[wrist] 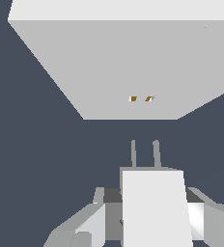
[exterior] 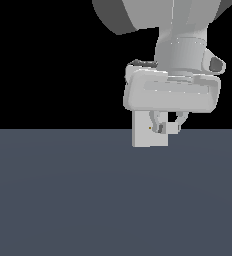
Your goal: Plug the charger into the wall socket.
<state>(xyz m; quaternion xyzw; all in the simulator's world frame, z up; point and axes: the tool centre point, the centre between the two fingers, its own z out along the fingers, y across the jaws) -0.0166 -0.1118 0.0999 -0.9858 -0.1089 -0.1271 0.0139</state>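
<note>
Already the hand (exterior: 167, 126) is pinching the charger (wrist: 155, 207), its fingers pressed against the two long sides of the white block, as the wrist view shows. The block sits between them with its two thin prongs (wrist: 144, 153) pointing ahead at the wall socket (wrist: 128, 67). That plate stands upright on the dark desk (exterior: 88, 200), and the charger is near it but apart: a strip of desk shows between the prong tips and the plate. The two small orange-brown holes (wrist: 141, 99) lie roughly in line with the prongs, perhaps a little to one side.

By its look the charger is a light, rigid block with smooth flat faces, so it could slip or twist in the grip if the prongs meet the plate off-centre. A hold on the flat sides, well back from the prongs, seems right, leaving the front end free. The prongs are thin and would likely jam instead of bending. In the exterior view the hand hides most of the block, in front of the plate.
</note>
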